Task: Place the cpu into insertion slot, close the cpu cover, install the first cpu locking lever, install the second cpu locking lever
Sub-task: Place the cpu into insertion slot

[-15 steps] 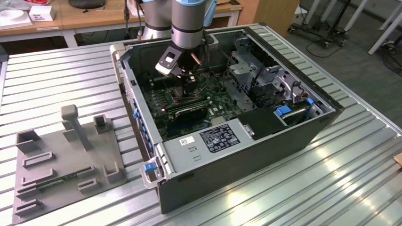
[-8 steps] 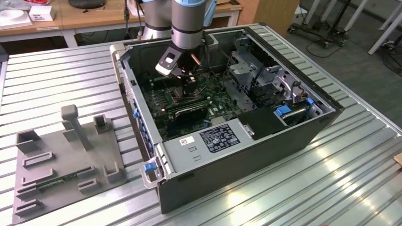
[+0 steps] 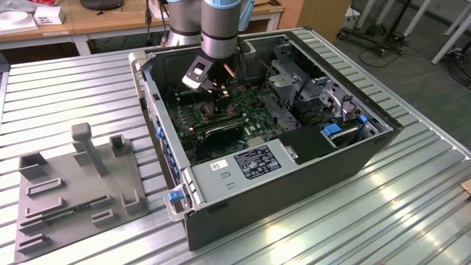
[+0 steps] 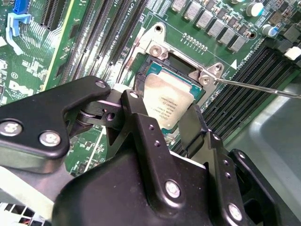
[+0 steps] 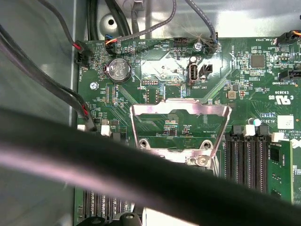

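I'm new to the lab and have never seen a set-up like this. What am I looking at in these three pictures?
This is one robot arm working inside an open computer case that lies on a ribbed metal table. The exterior view comes from a camera off the arm; it also shows a grey holder tray beside the case, toward that view's left. The two wrist views come from cameras riding on the arm. In the second wrist view the black gripper appears closed on the cpu, a flat silver chip, right at the insertion slot on the green board. In the first wrist view the cpu cover, a thin silver frame, stands open.
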`<state>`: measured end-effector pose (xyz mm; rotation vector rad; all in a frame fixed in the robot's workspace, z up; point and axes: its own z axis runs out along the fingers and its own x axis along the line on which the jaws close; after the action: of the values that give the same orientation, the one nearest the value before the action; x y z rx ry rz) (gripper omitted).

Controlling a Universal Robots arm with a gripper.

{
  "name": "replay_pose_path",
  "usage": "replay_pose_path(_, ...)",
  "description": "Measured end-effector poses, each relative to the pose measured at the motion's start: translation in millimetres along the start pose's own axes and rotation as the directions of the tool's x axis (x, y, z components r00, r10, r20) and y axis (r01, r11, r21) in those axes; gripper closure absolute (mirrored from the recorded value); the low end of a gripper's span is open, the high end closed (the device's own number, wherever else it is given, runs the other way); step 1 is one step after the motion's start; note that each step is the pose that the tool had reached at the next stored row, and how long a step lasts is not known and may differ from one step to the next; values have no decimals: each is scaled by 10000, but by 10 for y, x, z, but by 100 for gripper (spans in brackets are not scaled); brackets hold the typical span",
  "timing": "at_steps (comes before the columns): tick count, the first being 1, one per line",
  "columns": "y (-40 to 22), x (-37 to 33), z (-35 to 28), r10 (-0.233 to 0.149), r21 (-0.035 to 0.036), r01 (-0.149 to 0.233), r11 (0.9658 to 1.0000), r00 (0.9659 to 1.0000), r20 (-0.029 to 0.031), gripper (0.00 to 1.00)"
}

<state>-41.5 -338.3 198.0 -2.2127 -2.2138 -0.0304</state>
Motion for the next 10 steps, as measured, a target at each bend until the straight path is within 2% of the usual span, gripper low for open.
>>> replay_pose_path(10,4,-10,16,0,0,0,10000,10000,0,46)
